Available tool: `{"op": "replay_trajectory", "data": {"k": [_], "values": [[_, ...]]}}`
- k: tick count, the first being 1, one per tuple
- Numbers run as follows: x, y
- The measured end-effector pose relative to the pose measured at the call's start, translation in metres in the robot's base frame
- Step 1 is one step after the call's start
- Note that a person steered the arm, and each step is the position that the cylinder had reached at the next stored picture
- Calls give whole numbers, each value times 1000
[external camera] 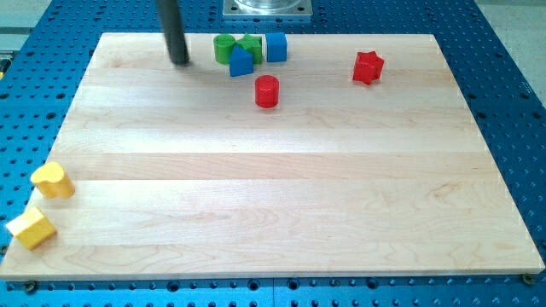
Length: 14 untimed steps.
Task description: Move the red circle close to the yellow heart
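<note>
Dark and straight, the rod comes down from the view's top edge, and my tip point(179, 62) rests on the wooden board point(281, 222) near its top edge, left of centre. It has no jaws and holds nothing; it touches no block.

Just to the view's right of my tip sits a tight cluster. A green block point(223, 49) is nearest, its exact shape hard to make out. A second green block point(251, 45) is pressed against its right side. A blue cube point(275, 47) closes the row on the right. A blue triangle point(241, 62) sits in front of the two green blocks, touching them.

The red circle point(267, 90), a short cylinder, stands alone just below and right of that cluster. It lies to the view's right of my tip and a little lower, with the cluster's lower edge near the line between them. Farther right, well apart from the circle, is a red star point(368, 67).

The yellow heart point(53, 180) sits at the board's left edge, in the lower half, well apart from the red circle and from my tip. Near it, below and to its left, a yellow block point(31, 228) lies at the board's lower left corner, partly over the edge.

A blue perforated table point(512, 102) surrounds the board, and a metal base plate point(267, 8) shows at the view's top.
</note>
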<state>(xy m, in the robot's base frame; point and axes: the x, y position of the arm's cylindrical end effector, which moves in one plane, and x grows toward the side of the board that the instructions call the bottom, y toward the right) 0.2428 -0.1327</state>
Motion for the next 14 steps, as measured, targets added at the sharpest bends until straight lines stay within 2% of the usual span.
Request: {"op": "replay_trajectory", "data": {"k": [2, 3, 4, 5, 6, 10, 11, 12, 13, 14], "values": [[4, 6], [26, 5], [108, -33], [162, -13], [185, -5], [190, -2], [199, 67], [173, 157], [122, 171], [109, 156]]}}
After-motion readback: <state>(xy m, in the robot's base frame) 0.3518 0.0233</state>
